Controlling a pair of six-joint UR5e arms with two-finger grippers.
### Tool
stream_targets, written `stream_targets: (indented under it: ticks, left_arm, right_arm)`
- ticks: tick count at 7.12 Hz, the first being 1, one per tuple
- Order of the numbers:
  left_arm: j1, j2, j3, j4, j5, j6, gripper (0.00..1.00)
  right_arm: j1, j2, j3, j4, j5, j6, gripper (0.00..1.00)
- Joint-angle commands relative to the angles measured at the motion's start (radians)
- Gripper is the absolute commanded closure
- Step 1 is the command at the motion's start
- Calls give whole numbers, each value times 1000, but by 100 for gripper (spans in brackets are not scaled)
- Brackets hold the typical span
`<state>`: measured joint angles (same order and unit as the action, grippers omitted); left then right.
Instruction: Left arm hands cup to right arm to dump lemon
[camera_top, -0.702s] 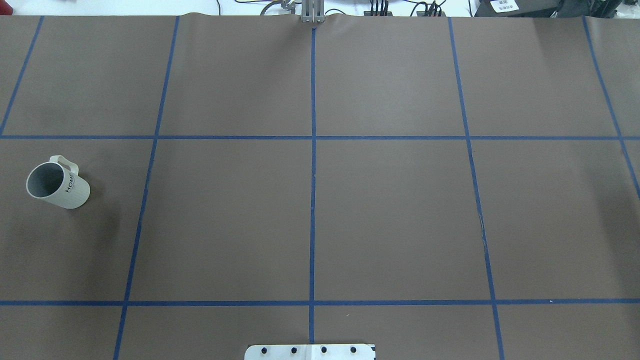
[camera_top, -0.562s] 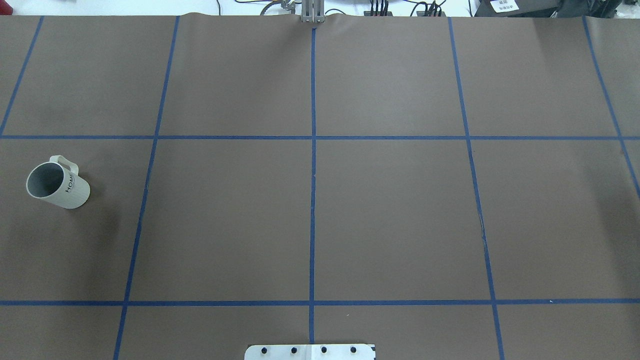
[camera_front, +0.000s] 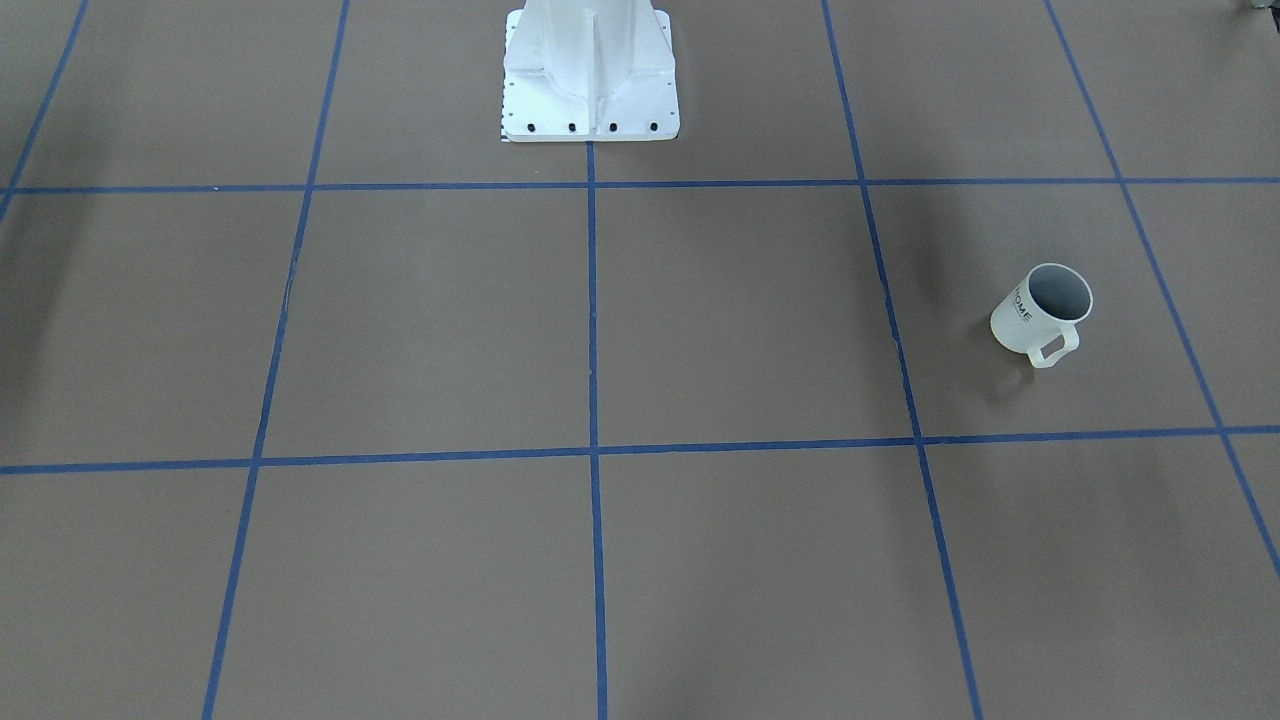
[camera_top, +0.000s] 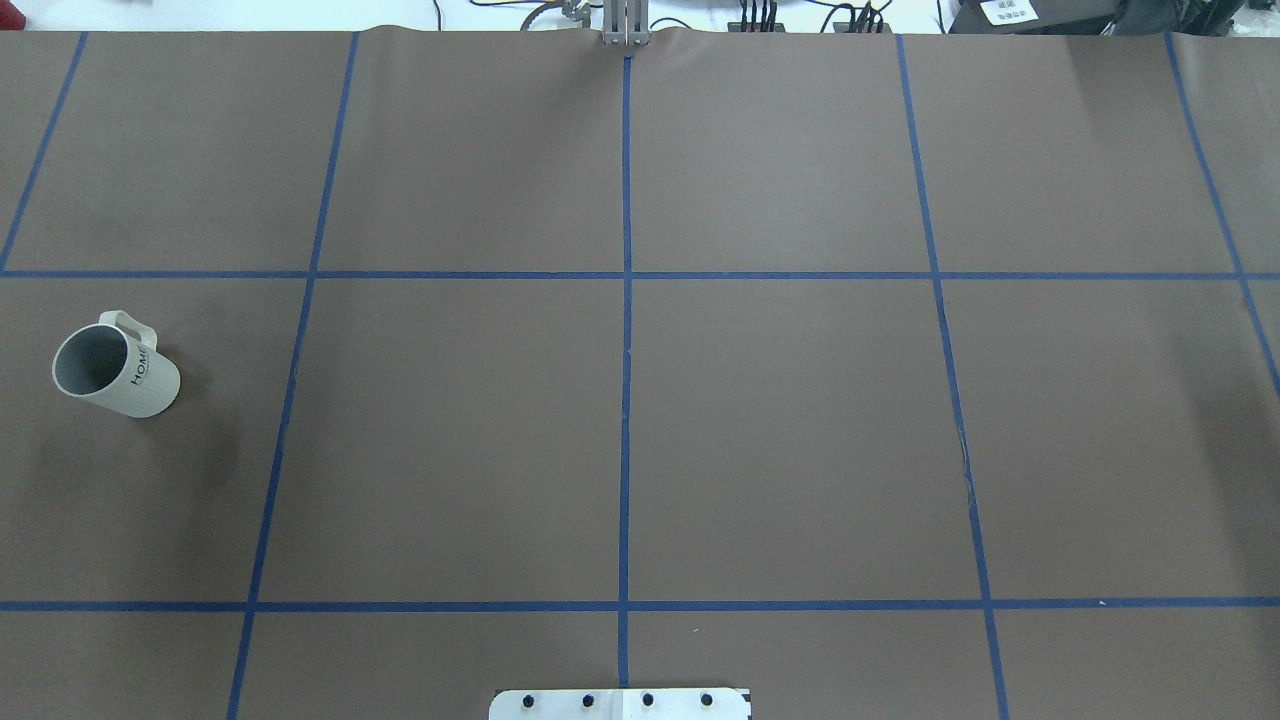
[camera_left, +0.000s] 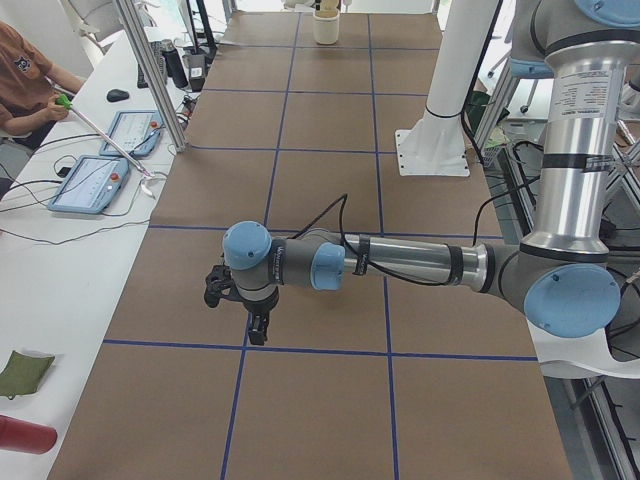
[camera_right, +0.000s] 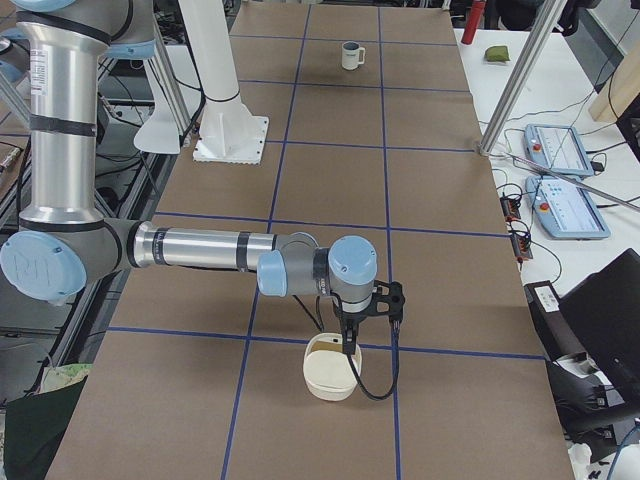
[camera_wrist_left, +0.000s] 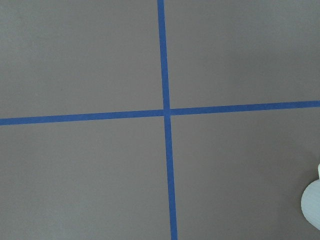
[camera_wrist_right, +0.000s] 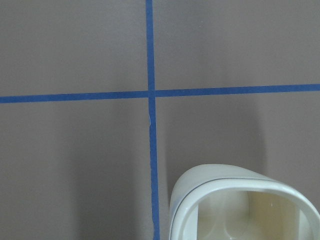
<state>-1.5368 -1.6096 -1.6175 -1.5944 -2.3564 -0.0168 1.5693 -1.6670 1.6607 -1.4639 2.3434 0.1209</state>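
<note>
A pale cream rounded-square container (camera_wrist_right: 220, 175) is running off the right wrist view's bottom. A white rounded shape (camera_wrist_left: 312, 202) is leaving the left wrist view's right edge. The left black hand (camera_left: 252, 330) and right black hand (camera_right: 346, 338) are showing too small to judge whether they are open or shut.

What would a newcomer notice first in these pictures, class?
The cream cup stands alone on the brown, blue-taped table, at the overhead view's left. In the right-side view, the right arm stretches low, its pincer hanging close to a cream container.
</note>
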Motion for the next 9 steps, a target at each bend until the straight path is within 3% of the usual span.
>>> stream_targets:
  ticks: [1,3,5,7,9]
  left_arm:
    - [4,2,-9,-41,6,-3,0]
    - [7,-4,-57,-39,-96,-12,0]
    - [127,39,-155,-54,-40,-200,0]
    - [217,129,-183,-251,-11,-454,0]
    - [335,135,-183,-361,54,-662,0]
  right_arm:
    - [0,22,7,-1,4,0,0]
    - [0,23,17,-1,5,0,0]
    - [0,23,22,-3,5,0,0]
    - [-2,26,33,-6,5,14,0]
    - [-2,26,34,-6,5,13,0]
